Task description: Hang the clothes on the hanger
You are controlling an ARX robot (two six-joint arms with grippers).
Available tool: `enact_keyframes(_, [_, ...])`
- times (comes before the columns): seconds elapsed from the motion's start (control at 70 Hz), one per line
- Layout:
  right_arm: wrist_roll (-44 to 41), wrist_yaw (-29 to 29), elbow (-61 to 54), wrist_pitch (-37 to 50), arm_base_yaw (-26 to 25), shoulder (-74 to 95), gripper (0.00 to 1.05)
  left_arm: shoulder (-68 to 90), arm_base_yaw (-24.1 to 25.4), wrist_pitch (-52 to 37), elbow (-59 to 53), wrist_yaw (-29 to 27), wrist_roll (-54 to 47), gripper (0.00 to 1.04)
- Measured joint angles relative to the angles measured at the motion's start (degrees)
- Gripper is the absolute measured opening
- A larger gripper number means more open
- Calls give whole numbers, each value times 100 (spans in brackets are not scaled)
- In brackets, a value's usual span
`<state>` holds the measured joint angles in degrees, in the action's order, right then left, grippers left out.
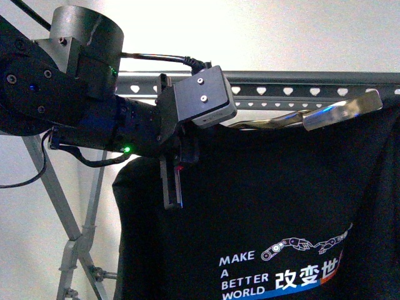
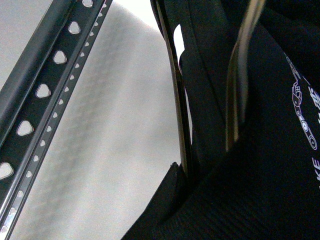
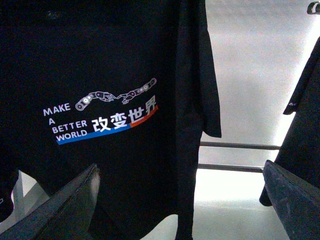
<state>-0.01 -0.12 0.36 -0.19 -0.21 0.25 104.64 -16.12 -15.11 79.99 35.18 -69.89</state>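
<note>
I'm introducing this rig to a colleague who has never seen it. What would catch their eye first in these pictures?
The black T-shirt fills the right half of the front view, lettered "MAKE A BETTER WORLD" in white near the bottom. The bulky left arm looms at the upper left, partly covering the grey rack, whose strip of heart-shaped holes runs above the shirt.

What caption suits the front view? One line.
Left arm beside a black printed T-shirt hanging below the grey drying rack.
</note>
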Motion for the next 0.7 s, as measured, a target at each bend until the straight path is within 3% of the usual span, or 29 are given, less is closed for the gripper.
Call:
enact_keyframes(0.029, [4, -52, 0, 0, -7, 4, 97, 0, 0, 0, 0, 0, 0, 13])
enact_keyframes(0.057, [151, -520, 13, 46, -144, 90, 97, 0, 0, 0, 0, 0, -2, 13])
enact_keyframes(0.1, [636, -1884, 129, 245, -710, 468, 97, 0, 0, 0, 0, 2, -2, 13])
enact_keyframes(0.128, [898, -2380, 212, 345, -953, 656, 97, 0, 0, 0, 0, 0, 0, 13])
enact_keyframes(0.143, [1156, -3073, 374, 525, -1338, 955, 97, 0, 0, 0, 0, 0, -2, 13])
enact_keyframes(0.186, [1499, -3698, 570, 752, -1740, 1270, 97, 0, -2, 0, 0, 2, -2, 13])
enact_keyframes(0.243, [2321, -4946, 1154, 1331, -2601, 2004, 97, 0, -13, 0, 0, 4, 0, 13])
enact_keyframes(0.314, [3062, -5764, 1891, 1906, -2953, 2798, 97, 0, 0, 0, 0, 24, 2, 13])
enact_keyframes(0.385, [3128, -5799, 2531, 1947, -2852, 3436, 97, 0, 17, 0, 0, 24, 0, 13])
enact_keyframes(0.457, [2490, -5751, 3034, 1639, -2667, 3969, 97, 0, 17, 0, 0, 24, 0, 13])
enact_keyframes(0.542, [1032, -5851, 3508, 844, -2500, 4487, 97, 0, 15, 2, 0, 92, -170, 13])
enact_keyframes(0.628, [-879, -5462, 4170, -111, -2358, 5182, 97, 0, 4, 0, 0, 94, -254, 13])
enact_keyframes(0.7, [-2286, -5093, 4572, -295, -2295, 5654, 97, 0, 4, 0, 0, 101, -295, 13])
